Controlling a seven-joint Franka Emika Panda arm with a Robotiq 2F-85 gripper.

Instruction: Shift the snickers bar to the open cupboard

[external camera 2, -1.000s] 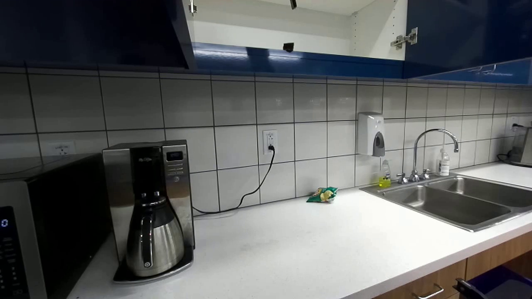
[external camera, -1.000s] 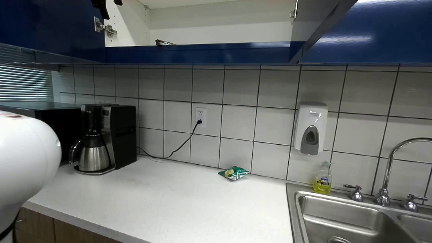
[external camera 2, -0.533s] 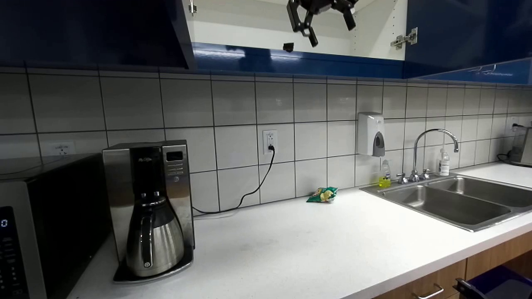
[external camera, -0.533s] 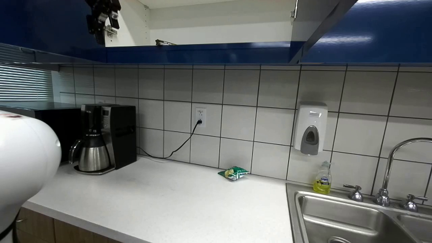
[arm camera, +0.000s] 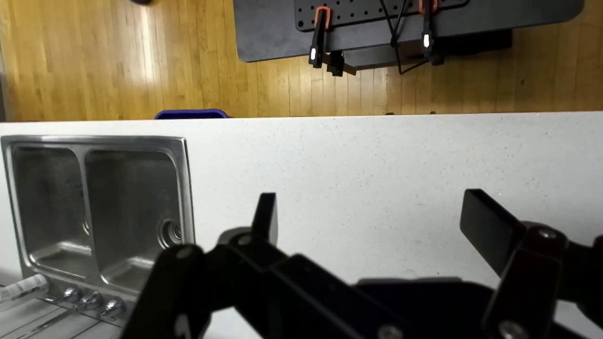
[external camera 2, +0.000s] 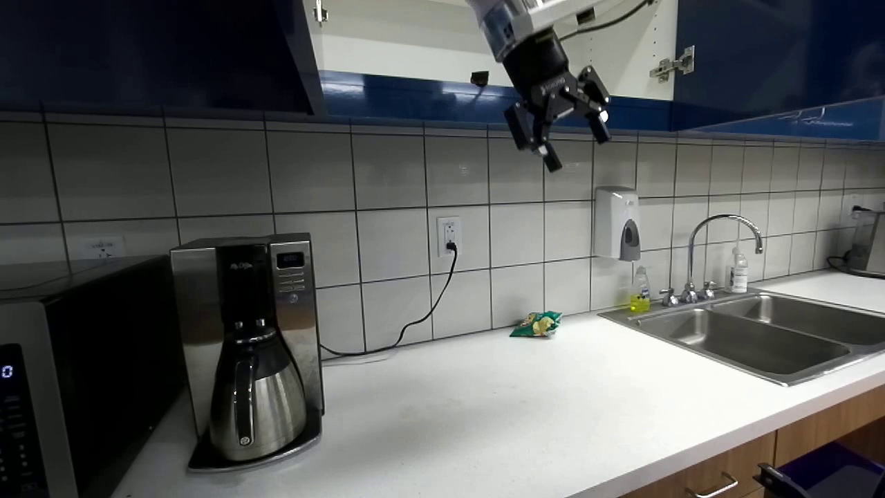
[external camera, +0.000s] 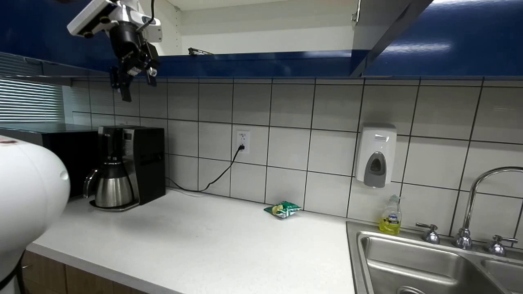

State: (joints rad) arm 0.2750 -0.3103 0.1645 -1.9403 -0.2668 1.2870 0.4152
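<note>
Matte black and angular, the end effector point(external camera 2: 576, 146) hangs tilted above the desk point(arm camera: 367, 160), its two fingers point(arm camera: 490, 230) spread wide; in the wrist view the white, finely speckled top shows between them. In both exterior views a small, narrow dark packet point(external camera: 200, 51) lies at the glossy blue front edge of the open cupboard point(external camera: 261, 64); its print is too small to read, so I cannot confirm it as the snickers bar. A crinkled, shiny green chip bag point(external camera 2: 536, 324) sits on the desk near the glossy, dark-jointed tiles point(external camera 2: 387, 242). The coffee maker point(external camera 2: 299, 325) joins brushed metal to black, with a rounded steel carafe point(external camera 2: 276, 408).
</note>
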